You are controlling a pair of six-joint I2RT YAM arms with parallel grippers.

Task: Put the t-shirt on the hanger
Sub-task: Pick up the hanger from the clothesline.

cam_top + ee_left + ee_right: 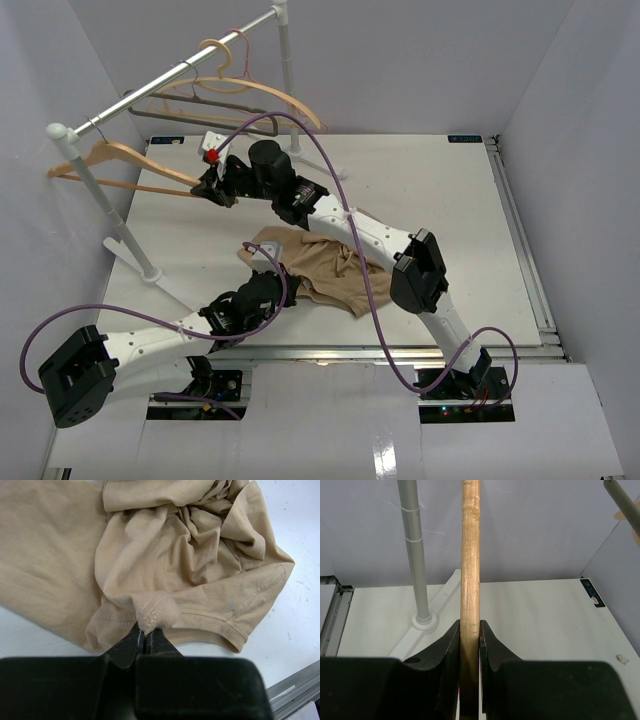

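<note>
The tan-beige t-shirt (pixel 322 272) lies crumpled on the white table near the middle front. My left gripper (pixel 256 262) is shut on a fold of its ribbed collar edge; in the left wrist view the black fingertips (pixel 144 632) pinch that fold, with the rest of the t-shirt (pixel 165 555) spread beyond. The light wooden hanger (pixel 120 165) hangs by a thin wire hook from the rail at the left. My right gripper (pixel 213 185) is shut on the hanger's right end. In the right wrist view the wooden bar (pixel 470 555) runs straight up between the closed jaws (pixel 469 627).
A silver rail (pixel 170 80) on two white posts crosses the back left. It also carries a dark grey hanger (pixel 215 110) and a wooden hanger with a tan hook (pixel 270 95). The rack's post (pixel 415 555) and foot (pixel 422 620) stand just beyond my right gripper.
</note>
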